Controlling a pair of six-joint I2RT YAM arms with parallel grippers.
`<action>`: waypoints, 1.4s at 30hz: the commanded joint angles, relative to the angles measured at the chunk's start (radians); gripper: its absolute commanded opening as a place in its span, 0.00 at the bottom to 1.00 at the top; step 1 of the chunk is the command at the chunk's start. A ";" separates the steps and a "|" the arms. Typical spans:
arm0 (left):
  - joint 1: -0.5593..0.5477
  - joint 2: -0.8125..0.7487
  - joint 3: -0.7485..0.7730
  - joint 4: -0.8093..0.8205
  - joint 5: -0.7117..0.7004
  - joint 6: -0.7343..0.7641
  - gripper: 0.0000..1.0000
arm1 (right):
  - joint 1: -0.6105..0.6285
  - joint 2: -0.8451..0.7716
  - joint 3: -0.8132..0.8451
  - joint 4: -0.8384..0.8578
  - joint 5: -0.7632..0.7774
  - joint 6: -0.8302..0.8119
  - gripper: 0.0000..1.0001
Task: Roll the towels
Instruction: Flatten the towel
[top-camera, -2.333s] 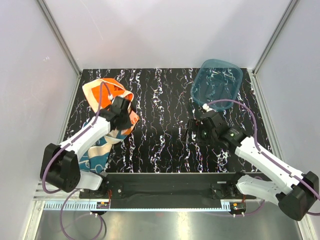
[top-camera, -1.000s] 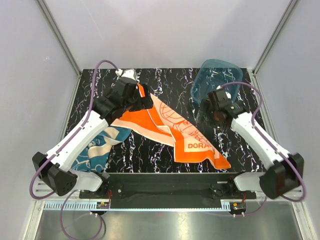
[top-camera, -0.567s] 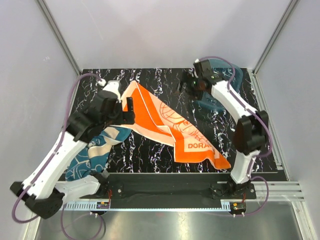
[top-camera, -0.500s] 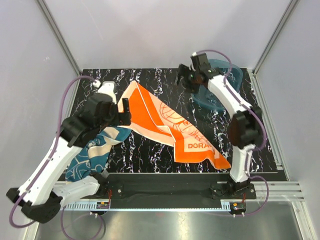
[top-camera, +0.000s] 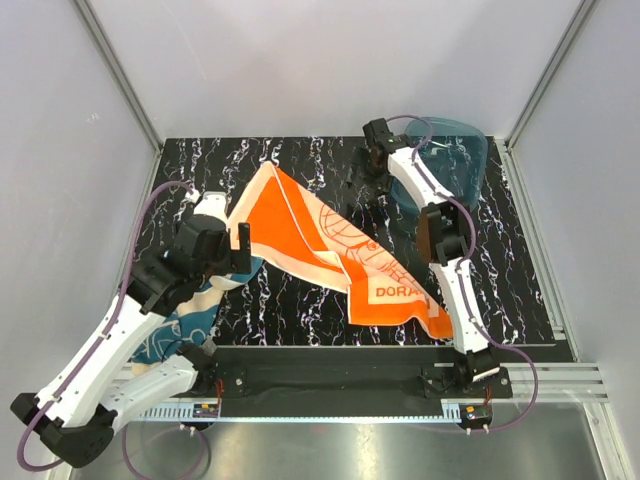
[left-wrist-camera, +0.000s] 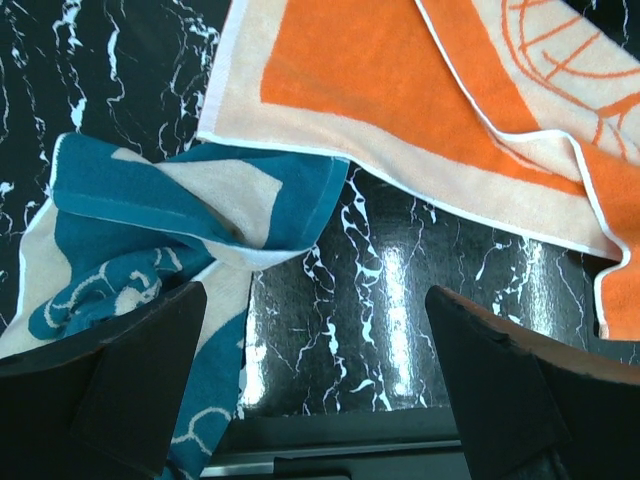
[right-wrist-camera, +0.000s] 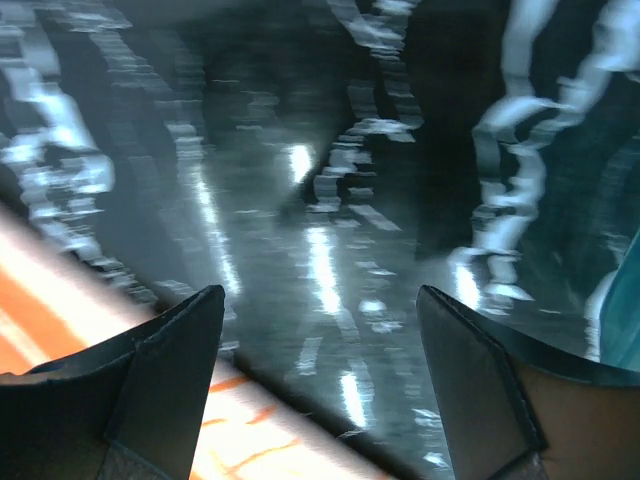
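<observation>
The orange towel (top-camera: 325, 235) lies spread flat in a diagonal across the black marbled table, from back left to front right. The teal-blue towel (top-camera: 170, 325) lies crumpled at the front left, partly under my left arm. My left gripper (top-camera: 240, 240) hangs open just off the orange towel's left edge. In the left wrist view, the orange towel (left-wrist-camera: 400, 100) and the teal-blue towel (left-wrist-camera: 150, 230) lie ahead of the open left gripper (left-wrist-camera: 320, 370), with bare table between its fingers. My right gripper (top-camera: 373, 165) is at the back of the table, open over bare table (right-wrist-camera: 320, 370). The orange towel's edge (right-wrist-camera: 60, 330) shows blurred at lower left.
A translucent teal tub (top-camera: 450, 165) stands at the back right, just right of my right gripper. Grey enclosure walls surround the table. The front rail (top-camera: 330, 360) holds both arm bases.
My left gripper has risen near the orange towel's left edge. My right arm has swung toward the back, to just left of the tub. The orange towel has gone from bunched to spread.
</observation>
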 joint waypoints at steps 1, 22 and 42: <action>0.005 -0.035 -0.018 0.056 -0.042 0.033 0.99 | -0.059 -0.106 -0.063 -0.032 0.124 -0.058 0.85; 0.011 -0.096 -0.132 0.112 -0.038 0.019 0.99 | -0.083 -0.558 -0.497 0.101 0.118 -0.165 0.85; 0.013 -0.170 -0.150 0.124 -0.029 0.012 0.99 | 0.591 -0.948 -1.256 0.057 0.282 0.178 0.71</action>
